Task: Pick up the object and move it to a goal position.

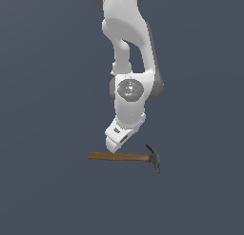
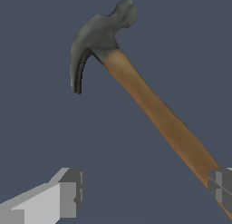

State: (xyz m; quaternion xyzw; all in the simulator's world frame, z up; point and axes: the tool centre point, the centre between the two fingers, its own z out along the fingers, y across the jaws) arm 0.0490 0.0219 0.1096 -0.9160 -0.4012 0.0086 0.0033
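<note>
The hammer (image 1: 125,157) lies flat, its brown wooden handle pointing to the exterior view's left and its dark grey head with curved claw (image 1: 154,158) at the exterior view's right. My gripper (image 1: 116,142) hangs just above the handle's middle, tilted, with its jaws apart and nothing held. In the wrist view the hammer (image 2: 154,109) runs slantwise, with its head (image 2: 97,37) far from the fingers. One fingertip (image 2: 69,191) stands clear of the handle. The other fingertip (image 2: 221,184) overlaps the handle's end part. The gripper (image 2: 145,189) is open.
The ground is a plain dark blue-grey surface (image 1: 47,191) with no other objects in view. The white arm (image 1: 128,63) rises straight up behind the hammer.
</note>
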